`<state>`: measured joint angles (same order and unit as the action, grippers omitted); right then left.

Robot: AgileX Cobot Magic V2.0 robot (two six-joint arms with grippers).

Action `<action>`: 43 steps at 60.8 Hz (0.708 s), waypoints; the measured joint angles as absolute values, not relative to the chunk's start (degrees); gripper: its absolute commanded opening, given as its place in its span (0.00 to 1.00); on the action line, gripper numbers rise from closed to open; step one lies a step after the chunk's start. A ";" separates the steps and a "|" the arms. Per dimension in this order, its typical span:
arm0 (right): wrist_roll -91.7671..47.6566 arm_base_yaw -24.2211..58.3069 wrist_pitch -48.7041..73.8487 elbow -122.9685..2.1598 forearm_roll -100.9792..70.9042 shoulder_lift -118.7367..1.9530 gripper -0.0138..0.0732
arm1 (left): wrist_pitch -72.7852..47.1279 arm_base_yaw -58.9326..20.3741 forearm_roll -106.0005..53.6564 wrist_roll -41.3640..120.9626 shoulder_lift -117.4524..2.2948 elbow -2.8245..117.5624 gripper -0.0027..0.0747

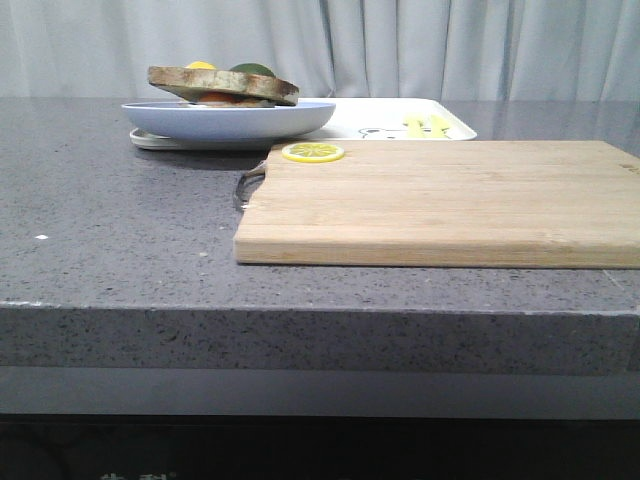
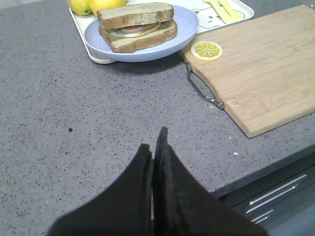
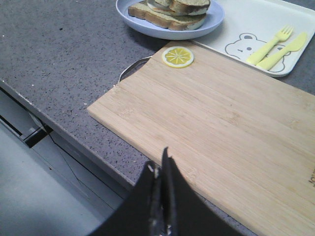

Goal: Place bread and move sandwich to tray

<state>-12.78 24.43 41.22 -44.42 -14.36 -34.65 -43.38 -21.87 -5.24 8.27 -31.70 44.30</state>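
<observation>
The sandwich lies on the light-blue plate: two brown-crusted slices with white egg and something orange between them. The bread is its top slice. The plate stands on the left end of the white tray. They also show in the front view: sandwich, plate, tray. My left gripper is shut and empty over bare counter, well short of the plate. My right gripper is shut and empty over the near edge of the cutting board.
A wooden cutting board with a metal handle lies right of the plate, a lemon slice on its far corner. A yellow toy fork and knife lie on the tray. Whole lemons sit behind the plate.
</observation>
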 measured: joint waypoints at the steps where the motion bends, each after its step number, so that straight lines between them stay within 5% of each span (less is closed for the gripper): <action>1: -12.78 24.43 41.22 -44.42 -14.36 -34.65 0.08 | -43.38 -21.87 -5.24 8.27 -31.70 44.30 0.01; 16: -12.78 24.43 41.22 -44.42 -14.36 -34.65 0.08 | -40.72 -20.87 -5.24 8.27 -28.56 41.19 0.01; 43: -12.78 24.43 41.22 -44.42 -14.36 -34.65 0.08 | -24.26 -3.80 -5.41 8.23 -3.48 17.03 0.01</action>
<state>-12.78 24.43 41.22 -44.42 -14.36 -34.65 -24.26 -3.80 -5.41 8.23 -3.48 17.03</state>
